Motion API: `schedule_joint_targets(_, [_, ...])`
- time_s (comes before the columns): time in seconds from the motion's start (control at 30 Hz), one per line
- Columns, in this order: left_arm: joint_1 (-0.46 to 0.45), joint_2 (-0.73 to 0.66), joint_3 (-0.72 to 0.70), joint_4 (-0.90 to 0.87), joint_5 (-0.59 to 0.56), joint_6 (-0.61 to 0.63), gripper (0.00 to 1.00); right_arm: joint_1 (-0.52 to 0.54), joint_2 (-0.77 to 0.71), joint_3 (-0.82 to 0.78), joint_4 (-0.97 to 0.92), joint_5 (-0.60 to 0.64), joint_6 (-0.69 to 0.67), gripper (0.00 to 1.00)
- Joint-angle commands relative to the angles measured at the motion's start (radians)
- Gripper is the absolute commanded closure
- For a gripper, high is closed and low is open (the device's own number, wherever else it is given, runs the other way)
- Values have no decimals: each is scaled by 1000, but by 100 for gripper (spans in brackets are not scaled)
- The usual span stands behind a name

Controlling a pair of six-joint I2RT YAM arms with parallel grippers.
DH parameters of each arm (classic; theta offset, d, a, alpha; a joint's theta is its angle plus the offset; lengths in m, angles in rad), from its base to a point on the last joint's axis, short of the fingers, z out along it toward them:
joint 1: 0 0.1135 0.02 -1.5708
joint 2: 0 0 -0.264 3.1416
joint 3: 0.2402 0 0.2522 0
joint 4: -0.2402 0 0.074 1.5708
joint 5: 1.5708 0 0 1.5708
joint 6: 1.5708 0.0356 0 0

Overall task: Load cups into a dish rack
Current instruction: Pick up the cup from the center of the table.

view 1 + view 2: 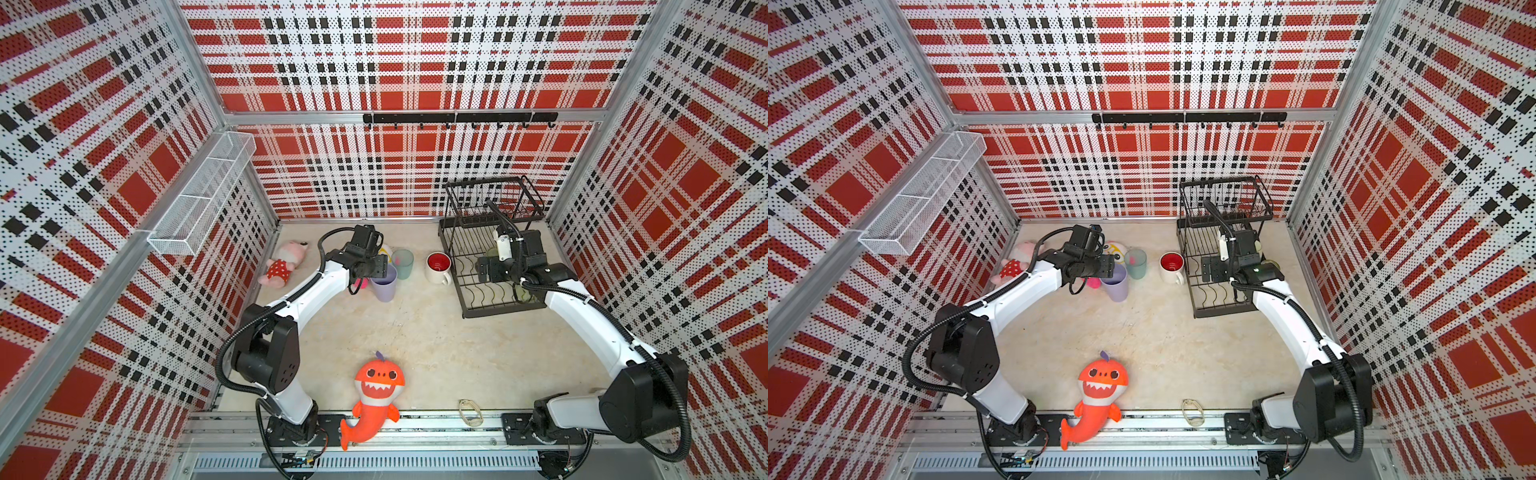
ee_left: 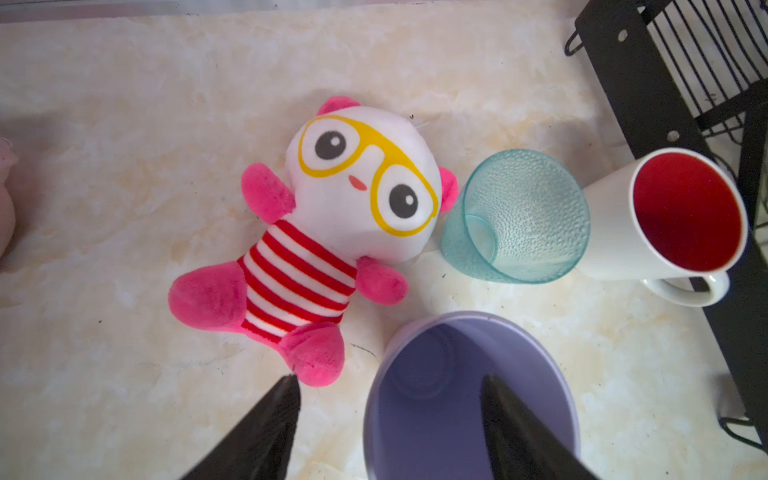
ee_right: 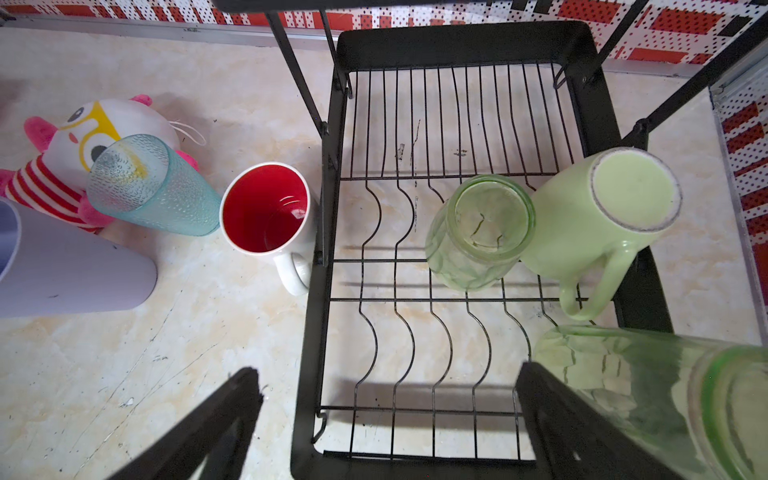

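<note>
The left pincer (image 2: 388, 380) is seen with its jaws parted and set astride the rim of the lavender cup (image 2: 424, 415). One finger is lowered inside the cup and the other is held outside its wall. A strip of tabletop (image 2: 124, 166) is visible between that outer finger and the cup, so nothing is clamped. Ahead of the outer finger a panda plush (image 2: 332, 208) is laid on its back. Ahead of the inner finger the teal cup (image 2: 519, 216) is stood upright against the plush's head, and further out on that side the white red-lined mug (image 2: 681, 216) is stood upright, just beside the dish rack (image 3: 457, 41).

The right pincer (image 3: 386, 370) is spread wide over the rack's lower tier, with only bare wire between its jaws. Ahead of it, off to one finger's side, a green tumbler (image 3: 478, 232) and the pale-green mug (image 3: 598, 216) are set bottom-up on the wires, touching each other. A second green tumbler (image 3: 665, 395) is placed just outside that same finger — whether the two touch cannot be told.
</note>
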Motion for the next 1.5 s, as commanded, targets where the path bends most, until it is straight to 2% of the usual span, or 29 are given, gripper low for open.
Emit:
schedule_joint_targets(0.0, [19,-11,-16,-18,68,15,33,2,0,34,2,1,-17,0])
schedule_joint_targets(0.13, [28,12,-29,-19,82,25,49,3,-1,34,-1,2,-17,0])
schedule_joint_targets(0.37, [23,32,-43,-20,64,27,54,3,-8,27,2,0,-14,0])
schedule_joint_targets(0.5, [21,42,-48,-20,70,33,62,2,-13,22,-1,2,-12,0])
schedule_joint_targets(0.67, [-4,51,-50,-25,41,59,66,2,-22,-3,26,19,0,0])
schedule_joint_targets(0.83, [-15,53,-58,-27,37,67,78,1,-56,-41,79,128,31,0])
schedule_joint_targets(0.9, [-14,50,-62,-27,51,72,87,-2,-73,-52,98,135,39,0])
schedule_joint_targets(1.0, [-16,29,-64,-28,66,72,90,-12,-96,-64,118,109,46,0])
schedule_joint_targets(1.13, [-13,-20,-53,-28,131,76,92,-20,-108,-65,125,34,59,0])
schedule_joint_targets(1.27, [-13,-91,-35,5,220,77,92,-30,-105,-53,123,-113,83,0])
schedule_joint_targets(1.47, [4,-233,-74,222,445,35,92,-43,-121,-62,153,-208,109,0])
